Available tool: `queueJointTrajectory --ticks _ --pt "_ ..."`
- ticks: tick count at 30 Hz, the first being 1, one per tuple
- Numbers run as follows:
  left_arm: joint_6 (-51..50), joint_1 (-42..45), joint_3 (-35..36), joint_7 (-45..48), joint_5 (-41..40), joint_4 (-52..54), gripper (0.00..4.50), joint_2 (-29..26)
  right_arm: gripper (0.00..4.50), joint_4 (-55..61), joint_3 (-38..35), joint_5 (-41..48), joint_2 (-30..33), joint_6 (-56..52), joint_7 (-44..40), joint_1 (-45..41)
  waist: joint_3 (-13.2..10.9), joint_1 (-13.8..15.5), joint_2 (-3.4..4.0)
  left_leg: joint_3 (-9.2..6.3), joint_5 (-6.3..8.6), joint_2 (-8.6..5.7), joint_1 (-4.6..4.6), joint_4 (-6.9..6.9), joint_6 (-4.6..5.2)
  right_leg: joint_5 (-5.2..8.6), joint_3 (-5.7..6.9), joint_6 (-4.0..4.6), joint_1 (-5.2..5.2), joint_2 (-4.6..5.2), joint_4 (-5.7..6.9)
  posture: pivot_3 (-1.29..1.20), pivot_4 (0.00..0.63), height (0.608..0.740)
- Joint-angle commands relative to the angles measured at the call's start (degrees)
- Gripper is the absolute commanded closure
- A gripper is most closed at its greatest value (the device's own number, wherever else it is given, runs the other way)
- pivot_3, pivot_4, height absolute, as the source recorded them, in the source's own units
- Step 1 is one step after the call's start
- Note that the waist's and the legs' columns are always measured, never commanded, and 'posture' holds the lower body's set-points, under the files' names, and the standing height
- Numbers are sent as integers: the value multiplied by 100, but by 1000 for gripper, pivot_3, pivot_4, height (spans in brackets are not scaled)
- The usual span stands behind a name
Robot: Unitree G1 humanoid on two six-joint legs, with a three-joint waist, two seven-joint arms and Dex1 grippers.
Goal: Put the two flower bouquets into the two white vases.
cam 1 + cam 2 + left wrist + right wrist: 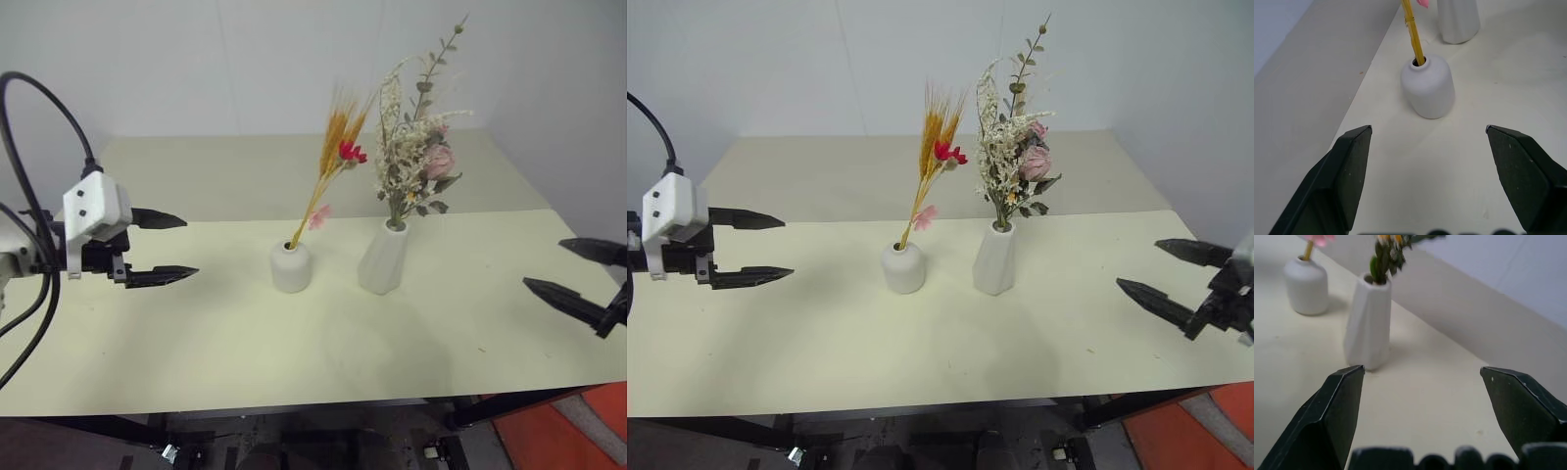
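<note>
A short rounded white vase (291, 266) stands mid-table and holds the slim golden wheat bunch with red and pink blossoms (335, 157), which leans to the right. Beside it on the right, a taller faceted white vase (383, 258) holds the bushier bouquet of white sprigs, green leaves and a pink rose (416, 157). My left gripper (176, 247) hovers open and empty well to the left of the short vase (1428, 86). Far right, near the table's edge, my right gripper (573, 269) is open and empty, apart from the tall vase (1369, 321).
The pale yellow table (313, 343) meets a beige back section (216, 171) against a white wall. An orange patch of floor (568, 431) shows past the front right corner. A black cable (29, 127) loops above my left arm.
</note>
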State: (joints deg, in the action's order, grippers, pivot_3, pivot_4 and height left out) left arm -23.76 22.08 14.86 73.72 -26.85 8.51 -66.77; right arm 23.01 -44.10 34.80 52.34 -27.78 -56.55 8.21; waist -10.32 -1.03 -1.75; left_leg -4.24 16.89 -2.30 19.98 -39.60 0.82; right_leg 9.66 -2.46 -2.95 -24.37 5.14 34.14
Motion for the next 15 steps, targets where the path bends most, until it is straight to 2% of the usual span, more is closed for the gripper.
queueJointTrajectory --ticks 1,7,15 --pt "239 485 -271 35 165 -182 452 -10 54 720 -253 -221 -274 97 466 323 -2 19 2 0 0 -1 2 -1 0 1 0 -1 -1 2 0 0 150 740" --pt "577 1190 -739 358 403 -739 452 21 54 974 -479 -192 -615 308 573 652 -1 28 2 -3 0 -9 7 -9 0 6 1 -11 7 3 -4 0 150 740" --pt "681 1517 -995 515 563 -908 452 112 54 1233 -60 -319 -898 484 869 725 -1 -13 2 0 0 -6 3 -9 1 11 -1 -20 6 0 0 0 150 740"
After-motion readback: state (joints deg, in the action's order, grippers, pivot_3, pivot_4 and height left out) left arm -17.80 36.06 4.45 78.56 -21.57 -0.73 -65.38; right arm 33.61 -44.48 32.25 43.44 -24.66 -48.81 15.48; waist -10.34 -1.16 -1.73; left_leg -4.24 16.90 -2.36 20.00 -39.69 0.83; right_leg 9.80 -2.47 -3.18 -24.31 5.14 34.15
